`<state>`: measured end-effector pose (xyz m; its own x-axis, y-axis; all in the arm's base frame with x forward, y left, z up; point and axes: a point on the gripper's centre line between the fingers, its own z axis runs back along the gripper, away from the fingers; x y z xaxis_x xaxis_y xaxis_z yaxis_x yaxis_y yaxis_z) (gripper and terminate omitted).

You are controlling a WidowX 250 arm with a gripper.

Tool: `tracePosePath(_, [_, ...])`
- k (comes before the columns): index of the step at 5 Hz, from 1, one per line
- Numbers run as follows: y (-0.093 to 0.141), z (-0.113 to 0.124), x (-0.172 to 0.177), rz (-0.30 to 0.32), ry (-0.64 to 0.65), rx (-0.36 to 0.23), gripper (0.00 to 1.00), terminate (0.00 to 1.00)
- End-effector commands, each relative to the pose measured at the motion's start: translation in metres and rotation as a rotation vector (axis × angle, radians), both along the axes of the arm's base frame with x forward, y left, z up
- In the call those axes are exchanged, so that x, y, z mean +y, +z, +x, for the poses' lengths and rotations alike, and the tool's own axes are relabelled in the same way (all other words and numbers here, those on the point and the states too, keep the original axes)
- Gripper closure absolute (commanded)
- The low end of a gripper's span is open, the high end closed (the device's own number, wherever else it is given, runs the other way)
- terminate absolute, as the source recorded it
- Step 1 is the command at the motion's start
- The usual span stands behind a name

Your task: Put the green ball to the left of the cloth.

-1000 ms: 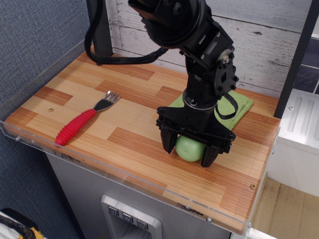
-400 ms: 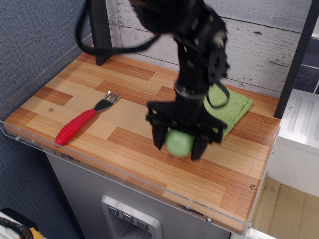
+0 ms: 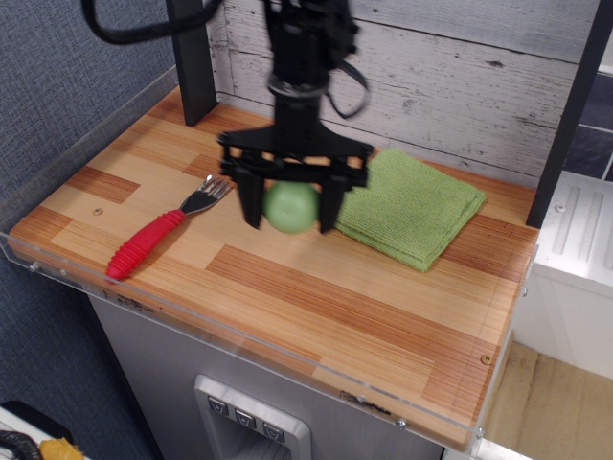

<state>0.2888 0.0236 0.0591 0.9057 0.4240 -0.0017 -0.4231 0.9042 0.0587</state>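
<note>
Single robot arm above a wooden table top (image 3: 316, 307) with a transparent rim along its near and left edges. The arm descends from the top centre of the frame, somewhat blurred, and ends in a black gripper (image 3: 290, 213) whose two fingers point downward. The fingers are closed against the green ball (image 3: 291, 208), one on its left side and one on its right, so the ball is grasped between them. The ball appears just left of centre in the frame; whether it is raised off the wood or resting on it cannot be told from this view.

The cloth (image 3: 414, 205), a folded light green textured square, lies flat right of centre, toward the back of the table. Its left edge sits just beside the right finger of the gripper; the ball is near that edge, on the left side of the cloth, and does not overlap it in the frame.

A fork (image 3: 158, 235) with a red ribbed handle and metal tines lies on the left part of the table, tines pointing toward the upper right, near the gripper's left finger.

Behind the table stands a whitewashed plank wall (image 3: 460, 77); a dark upright post (image 3: 189, 57) rises at the back left corner.
</note>
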Motion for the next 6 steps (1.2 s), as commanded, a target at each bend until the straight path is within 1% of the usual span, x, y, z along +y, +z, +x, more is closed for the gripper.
tracePosePath(1, [0.014, 0.041, 0.043, 0.118, 0.086, -0.121, 1.0, 0.0])
tracePosePath(2, [0.004, 0.055, 0.056, 0.145, 0.087, -0.119, 1.0, 0.0])
tracePosePath(4, [-0.01, 0.078, 0.073, 0.084, 0.122, -0.156, 1.0, 0.0])
tracePosePath(6, [-0.018, 0.087, 0.068, 0.074, 0.093, -0.158, 1.0, 0.0])
